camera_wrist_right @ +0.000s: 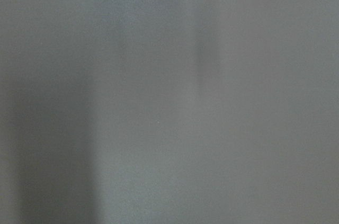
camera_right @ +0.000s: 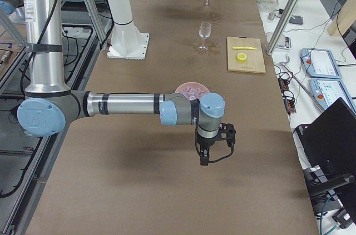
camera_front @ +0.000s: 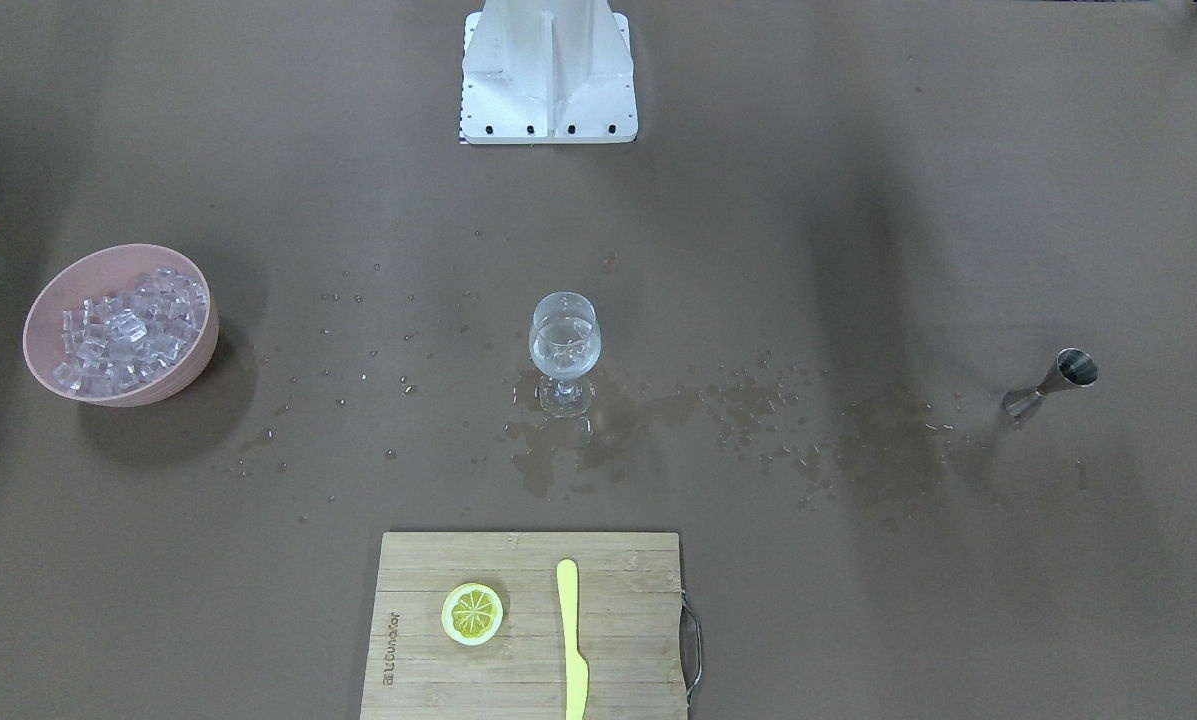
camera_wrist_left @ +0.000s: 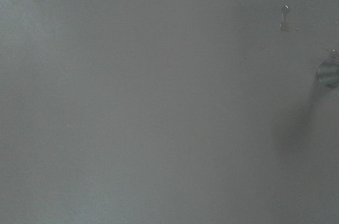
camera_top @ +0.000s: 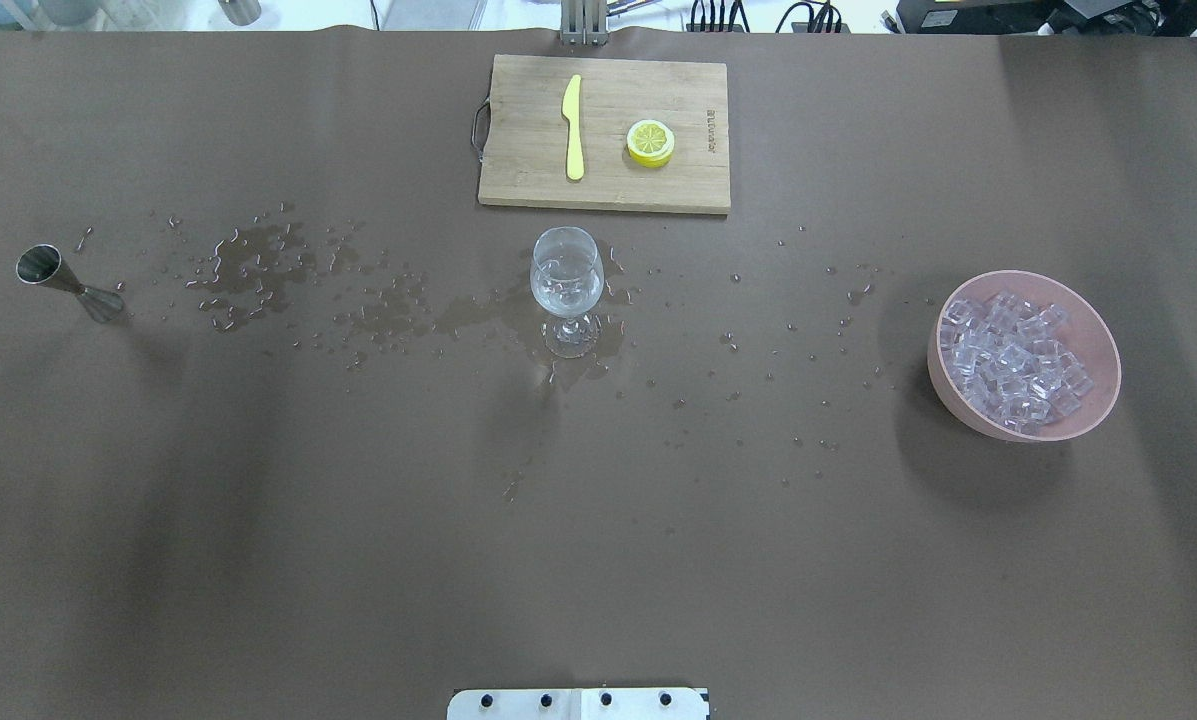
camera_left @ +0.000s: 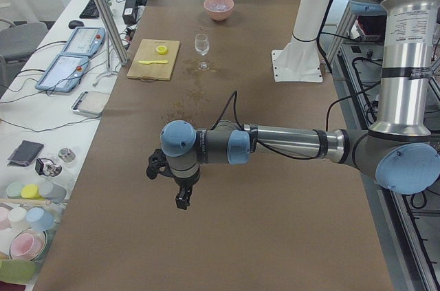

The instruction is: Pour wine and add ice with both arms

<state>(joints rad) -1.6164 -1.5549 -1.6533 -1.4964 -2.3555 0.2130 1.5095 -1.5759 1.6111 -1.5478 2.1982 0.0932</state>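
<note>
clear stemmed wine glass; pink rounded bowl of glassy ice cubes well to its right; left gripper and right gripper: open and empty.

Robotics lab, robot arm, teach pendants

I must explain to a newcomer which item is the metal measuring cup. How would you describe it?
Start at the wine glass in the middle of the brown table and follow the trail of spilled drops toward the robot's left end. There the measuring cup stands alone. Unlike the glass and the pink bowl, it is shiny steel and hourglass-shaped.
</note>
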